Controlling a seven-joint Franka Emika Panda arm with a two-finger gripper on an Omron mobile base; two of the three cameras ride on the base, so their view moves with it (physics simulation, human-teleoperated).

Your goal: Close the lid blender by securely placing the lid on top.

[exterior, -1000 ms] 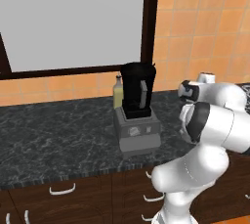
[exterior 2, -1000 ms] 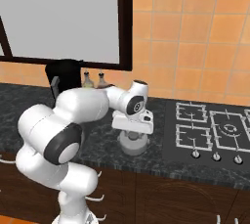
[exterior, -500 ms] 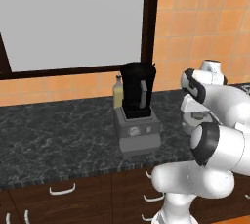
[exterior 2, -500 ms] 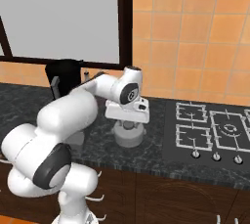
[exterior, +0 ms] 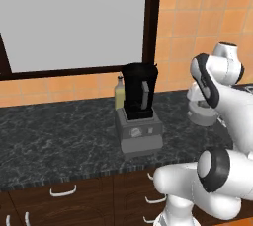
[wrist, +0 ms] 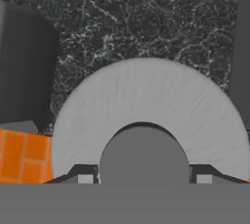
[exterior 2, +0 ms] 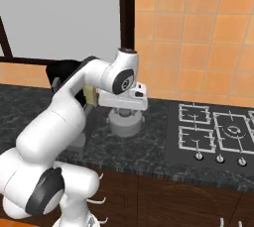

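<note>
- Your claw [wrist: 141, 179] hangs right over the lid [wrist: 146, 115], with one dark fingertip [wrist: 83, 175] on each side of the darker knob [wrist: 144, 157]. The tips stand open about as wide as the knob. They grip it now.
- The lid [exterior 2: 125, 121] hangs in your claw above the dark worktop [exterior: 59, 136], between the blender [exterior: 139, 109] and the hob [exterior 2: 218, 134]. It is not yet on the jar.
- The blender sits to the left of the lid, by the window, its black jar upright in the grey base and its top open. A small yellowish bottle [exterior: 119, 93] stands just behind it.
- In the left base view the lid [exterior: 202, 114] shows partly behind your white arm.
- For this step, keep the knob centred between the tips. Keep the tips closed on the knob and go on lifting, then carry the lid to the jar. A grip high on the knob will likely slip.
- Keep the hand level as you carry, so the disc does not tip.
- Lift well clear before you swing left; the jar is tall and its rim stands far above where the lid hangs.
- Mind the bottle and the jar's handle strip on the way over.
</note>
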